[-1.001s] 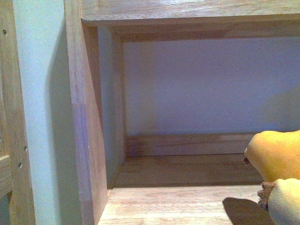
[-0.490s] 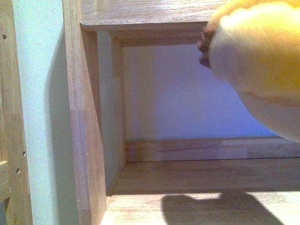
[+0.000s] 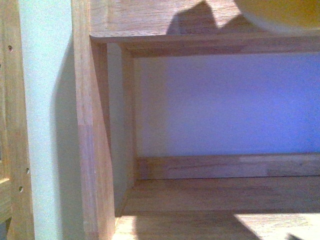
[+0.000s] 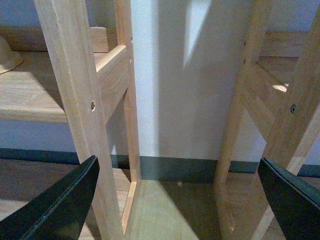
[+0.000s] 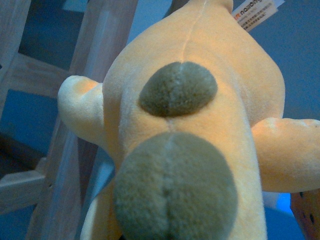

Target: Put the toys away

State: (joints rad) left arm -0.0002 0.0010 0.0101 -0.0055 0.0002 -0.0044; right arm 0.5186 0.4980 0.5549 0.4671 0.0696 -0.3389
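left pincer [image 4: 177,162] spread wide, aimed between shelf posts [image 4: 75,75]; right pincer out of sight

Pale wooden shelving [image 3: 92,150] against blank wall [image 3: 220,100]. Sun patch on lower shelf board [image 3: 270,227]. Dark baseboard [image 4: 175,169], wood floor [image 4: 165,210].

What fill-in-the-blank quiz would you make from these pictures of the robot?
In the front view the plush toy shows only in the top ____ corner.
The shelf is made of ____.
The left gripper is ____, with nothing between its fingers.
A ____ label sticks out of the toy in the right wrist view.
Missing words: right, wood, open, white.
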